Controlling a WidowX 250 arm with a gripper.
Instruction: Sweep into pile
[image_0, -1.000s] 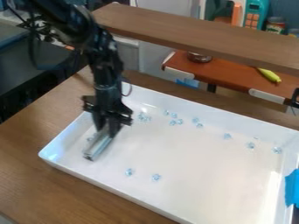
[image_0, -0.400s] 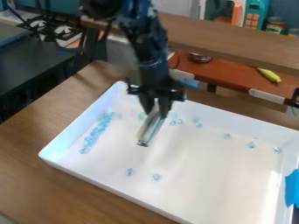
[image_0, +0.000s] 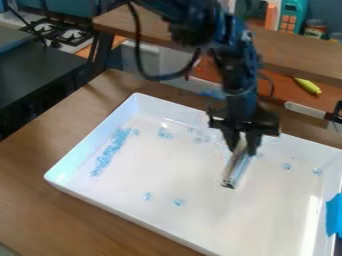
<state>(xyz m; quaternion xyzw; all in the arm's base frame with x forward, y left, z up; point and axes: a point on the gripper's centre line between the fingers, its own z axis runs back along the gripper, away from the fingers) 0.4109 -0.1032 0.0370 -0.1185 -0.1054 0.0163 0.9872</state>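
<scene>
I have my pincer (image_0: 244, 146) clamped on a bar (image_0: 236, 170), which is tilted, right of the middle of the white tray (image_0: 200, 220) on the counter (image_0: 40, 200). Many blue beads (image_0: 107, 154) lie in one row beside the left wall. Other beads are scattered: two at the near side, some at the far side and right.

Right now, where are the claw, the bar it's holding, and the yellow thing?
claw (image_0: 243, 142): camera view, between its fingertips
bar (image_0: 236, 170): camera view, middle of its length
yellow thing (image_0: 308, 86): camera view, its middle
</scene>
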